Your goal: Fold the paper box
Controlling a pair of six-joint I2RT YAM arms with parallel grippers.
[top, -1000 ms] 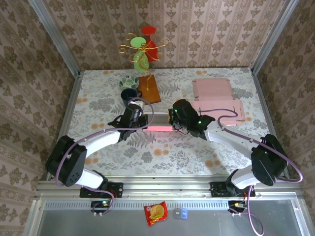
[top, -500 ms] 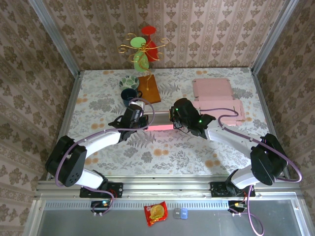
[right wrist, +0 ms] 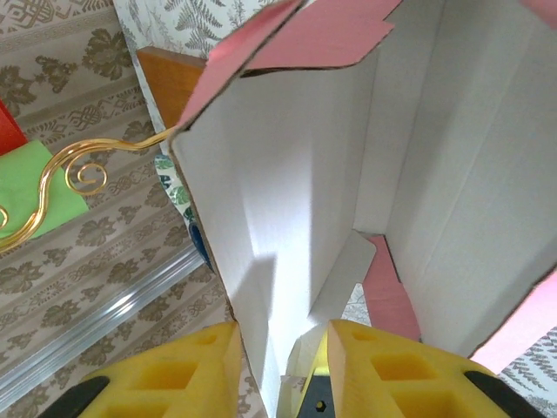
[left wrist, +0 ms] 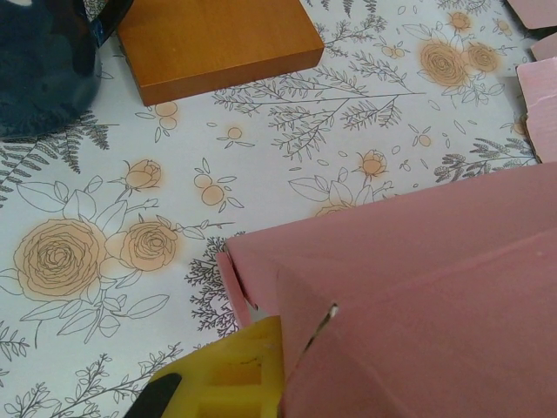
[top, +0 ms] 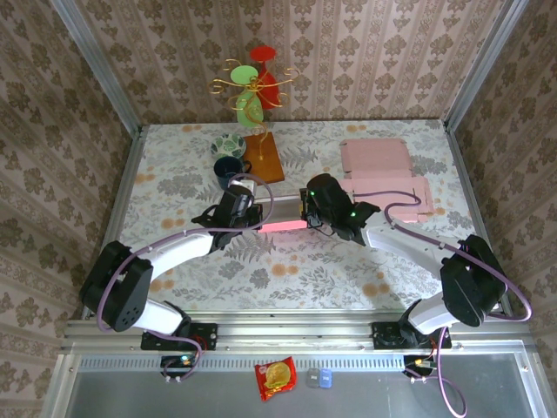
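Paper box (top: 283, 225): it is sitting in the middle of the table (top: 174, 187), half formed, lying long-side across between the two grippers. Its white inside is facing the right wrist camera and a pink end flap is hanging loose above the opening.

Left gripper (top: 252, 212): it is pressing in at the box's left end with the jaws closed down tight. In the left wrist view one yellow finger (left wrist: 228, 380) is touching the pink corner where a panel folds over it, so it is probably pinching that wall to anchor the box while the other arm works.

Right gripper (right wrist: 280, 373): it is reaching into the open right end. The jaws are standing narrowly apart, one finger on each side of a white side wall, with a gap on the inner side, so it is straddling rather than clamping.

Step in hand: likely the right arm is repositioning on the wall or about to push the inner flap down.

Risk: a loose wall may be buckling if pushed off-square.

Spare blanks (top: 379, 158): flat pink sheets are lying well apart at the far right.

Clutter: a dark blue mug (left wrist: 39, 70) and a wooden block (left wrist: 218, 39) are standing near, just behind the box's left end, limiting room there.
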